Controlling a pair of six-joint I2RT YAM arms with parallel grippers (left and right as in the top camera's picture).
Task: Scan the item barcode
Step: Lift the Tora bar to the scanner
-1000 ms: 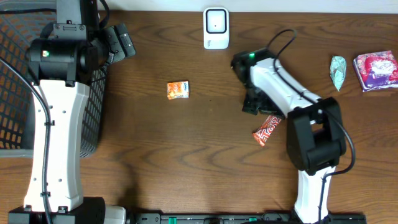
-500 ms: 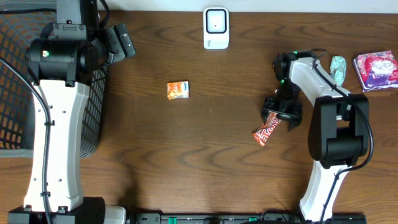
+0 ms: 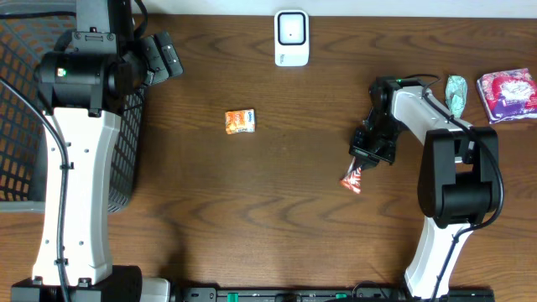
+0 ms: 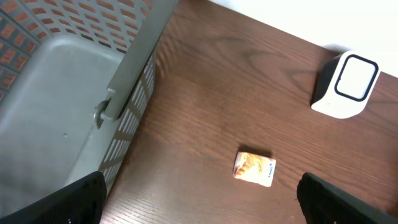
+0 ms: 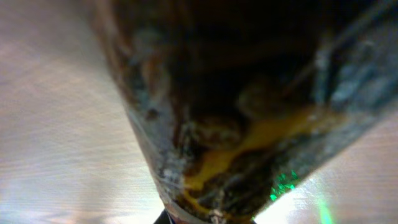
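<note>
Far left basket (image 3: 17, 126); back centre scanner (image 3: 291, 38); mid-table small packet (image 3: 239, 122); rightward candy bar (image 3: 351, 179) in right claw (image 3: 362, 159).

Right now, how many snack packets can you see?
4: an orange packet mid-table, a red bar pinched in the right gripper, a green packet and a purple packet far right. More may be hidden.
</note>
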